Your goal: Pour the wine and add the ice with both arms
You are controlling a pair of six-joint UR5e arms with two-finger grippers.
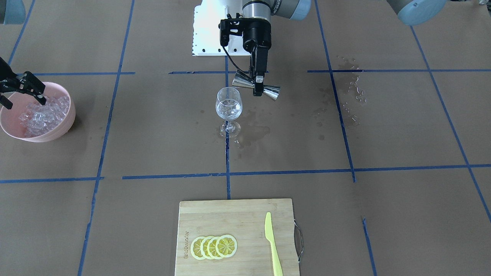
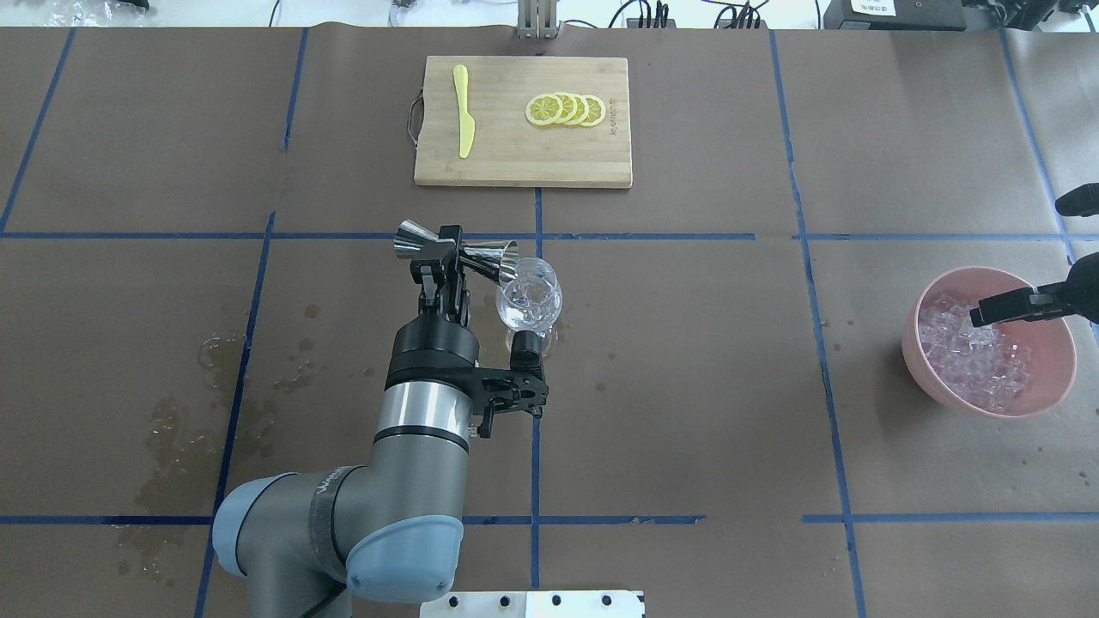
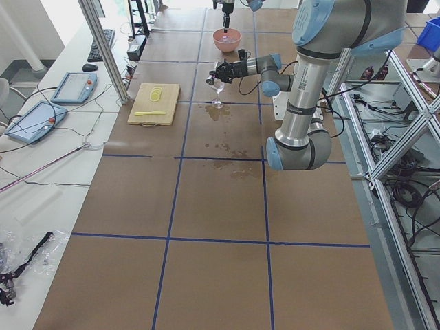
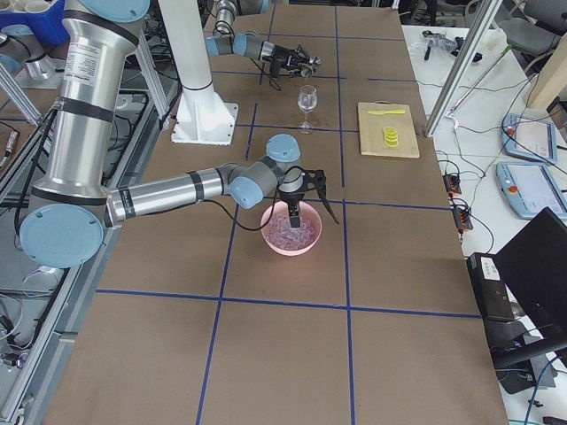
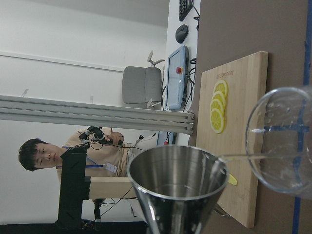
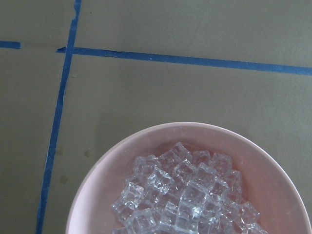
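Observation:
My left gripper (image 1: 258, 87) is shut on a steel jigger (image 1: 256, 85), which lies tipped on its side at the rim of the wine glass (image 1: 229, 103). In the left wrist view a thin stream of clear wine (image 5: 239, 157) runs from the jigger (image 5: 178, 185) into the glass (image 5: 282, 141). A little clear liquid sits in the glass bowl. My right gripper (image 1: 21, 97) hangs open over the pink bowl (image 1: 65, 122), its fingers just above the heap of ice (image 1: 44, 113). The right wrist view looks down on the ice (image 6: 185, 195); no fingers show there.
A wooden cutting board (image 1: 230, 214) on the operators' side carries lemon slices (image 1: 214, 247) and a yellow knife (image 1: 272, 245). Wet spots (image 1: 353, 92) mark the paper near the glass and on my left side. The white pedestal (image 1: 207, 30) stands behind the jigger. A person appears in the left wrist view.

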